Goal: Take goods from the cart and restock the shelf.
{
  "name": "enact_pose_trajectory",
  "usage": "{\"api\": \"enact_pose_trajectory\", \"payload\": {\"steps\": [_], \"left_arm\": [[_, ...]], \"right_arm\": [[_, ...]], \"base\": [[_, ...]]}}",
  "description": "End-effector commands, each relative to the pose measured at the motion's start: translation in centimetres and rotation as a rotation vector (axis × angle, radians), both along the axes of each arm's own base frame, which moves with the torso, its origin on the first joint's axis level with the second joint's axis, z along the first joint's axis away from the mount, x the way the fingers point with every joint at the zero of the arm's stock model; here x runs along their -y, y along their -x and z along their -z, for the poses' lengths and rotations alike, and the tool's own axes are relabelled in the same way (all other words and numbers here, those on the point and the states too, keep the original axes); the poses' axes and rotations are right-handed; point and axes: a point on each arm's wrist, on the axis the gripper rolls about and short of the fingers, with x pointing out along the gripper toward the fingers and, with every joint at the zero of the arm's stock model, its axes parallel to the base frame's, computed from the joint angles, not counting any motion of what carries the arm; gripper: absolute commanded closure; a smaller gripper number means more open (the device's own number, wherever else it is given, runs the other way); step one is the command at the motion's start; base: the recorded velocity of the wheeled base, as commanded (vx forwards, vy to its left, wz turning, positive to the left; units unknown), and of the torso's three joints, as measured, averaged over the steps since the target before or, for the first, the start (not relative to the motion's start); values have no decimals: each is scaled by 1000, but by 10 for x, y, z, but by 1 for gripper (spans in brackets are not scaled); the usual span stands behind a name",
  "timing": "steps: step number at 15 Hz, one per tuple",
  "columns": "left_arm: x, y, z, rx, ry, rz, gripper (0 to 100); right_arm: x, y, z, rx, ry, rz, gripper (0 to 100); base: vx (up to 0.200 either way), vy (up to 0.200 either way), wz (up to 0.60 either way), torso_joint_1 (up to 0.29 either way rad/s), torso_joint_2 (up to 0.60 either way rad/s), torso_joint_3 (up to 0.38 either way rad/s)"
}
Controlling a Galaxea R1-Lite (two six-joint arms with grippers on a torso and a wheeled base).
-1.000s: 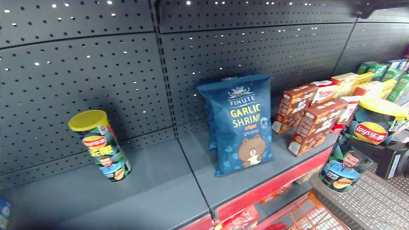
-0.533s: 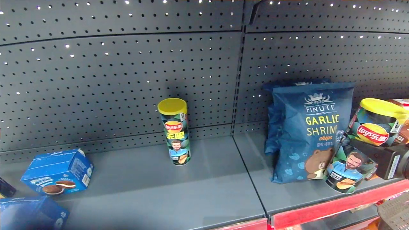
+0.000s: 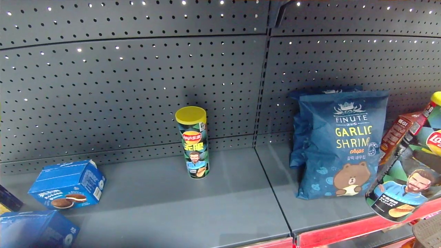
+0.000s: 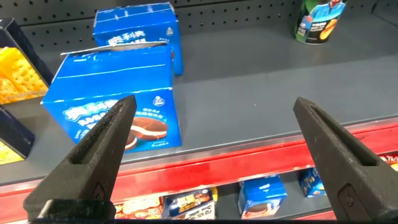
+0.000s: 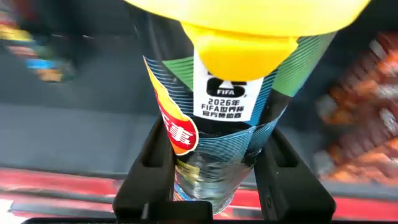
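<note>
A tall chip can [image 3: 193, 142] with a yellow lid stands upright on the grey shelf [image 3: 155, 206], close to the pegboard back. A second chip can [image 3: 406, 172] of the same kind hangs tilted at the right edge, in front of the shelf's red front strip [image 3: 344, 230]. My right gripper [image 5: 214, 180] is shut on this can [image 5: 217, 118], one black finger on each side. My left gripper [image 4: 214, 155] hangs open and empty before the shelf's front edge, beside a blue cookie box [image 4: 118, 99].
Two blue snack bags [image 3: 341, 144] stand right of the shelf divider, with a brown box [image 3: 396, 134] behind the held can. Blue cookie boxes [image 3: 67, 184] lie at the left. A grey basket corner [image 3: 429, 230] shows bottom right. Bare shelf lies around the standing can.
The head camera has swung left, so the shelf's things slid right in the picture. The held can now sits nearer and further right in view.
</note>
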Motion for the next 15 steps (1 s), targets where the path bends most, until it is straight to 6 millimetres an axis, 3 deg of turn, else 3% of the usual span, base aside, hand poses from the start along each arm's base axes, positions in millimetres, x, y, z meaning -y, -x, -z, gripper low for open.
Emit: {"api": "enact_pose_trajectory", "payload": {"steps": [1,9,15], "left_arm": [[0,0,0,0,0,0,0],[0,0,0,0,0,0,0],[0,0,0,0,0,-1,0]], "right_arm": [[-3,12,-1,22,-16,-98,100],[-34,13,11,-66,48,-326,100],[-65,-4,15,-56,30,-456,100]], "base": [[0,0,0,0,0,0],[0,0,0,0,0,0],[0,0,0,0,0,0]]}}
